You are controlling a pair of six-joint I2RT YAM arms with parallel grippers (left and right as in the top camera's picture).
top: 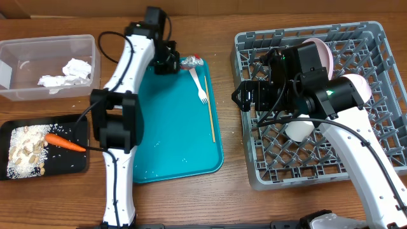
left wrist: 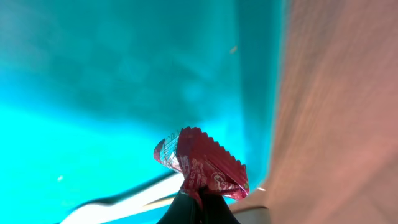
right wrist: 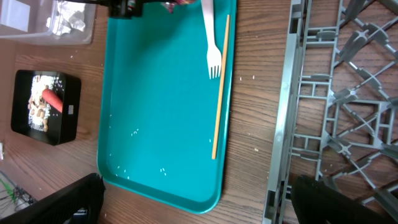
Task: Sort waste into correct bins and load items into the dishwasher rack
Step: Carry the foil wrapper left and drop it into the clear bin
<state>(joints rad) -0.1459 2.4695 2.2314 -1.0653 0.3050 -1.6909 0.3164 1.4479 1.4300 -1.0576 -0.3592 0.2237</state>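
Overhead, the left gripper (left wrist: pixel 199 206) stands at the 12 o'clock edge of the flat teal plastic serving tray (top: pixel 172 140). Its jaws are clamped together on one end of the crinkled red-and-silver foil wrapper (left wrist: pixel 202 163). The rest of the wrapper projects free, ready for carrying, probably to the clear rectangular plastic tub (top: pixel 51 40) at 10 o'clock, which holds crumpled white napkins (top: pixel 67 71). The right gripper (top: pixel 243 97) waits, jaws apart, over the 9 o'clock rim of the large grey lattice dishwasher rack (top: pixel 381 127). A white plastic fork (top: pixel 200 86) lies on the tray. The surface is a brown wooden table (top: pixel 254 203); no room shows beyond it.
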